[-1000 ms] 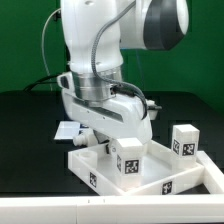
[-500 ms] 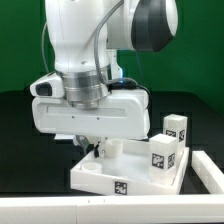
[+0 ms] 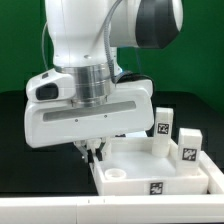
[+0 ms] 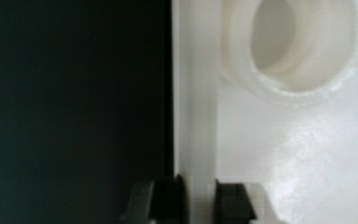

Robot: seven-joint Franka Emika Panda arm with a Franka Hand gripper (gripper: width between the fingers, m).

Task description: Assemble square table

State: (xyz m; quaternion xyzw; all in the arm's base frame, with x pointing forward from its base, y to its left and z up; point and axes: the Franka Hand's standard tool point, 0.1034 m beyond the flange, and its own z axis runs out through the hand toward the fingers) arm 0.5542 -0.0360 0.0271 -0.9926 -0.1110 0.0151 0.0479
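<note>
The hand (image 4: 195, 198) pinches the edge of the slab (image 4: 291, 150) near its round hole (image 4: 327, 40).

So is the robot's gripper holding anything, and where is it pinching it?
Yes. The gripper is pinching the square tabletop by its thin edge, close to a round corner hole.
</note>
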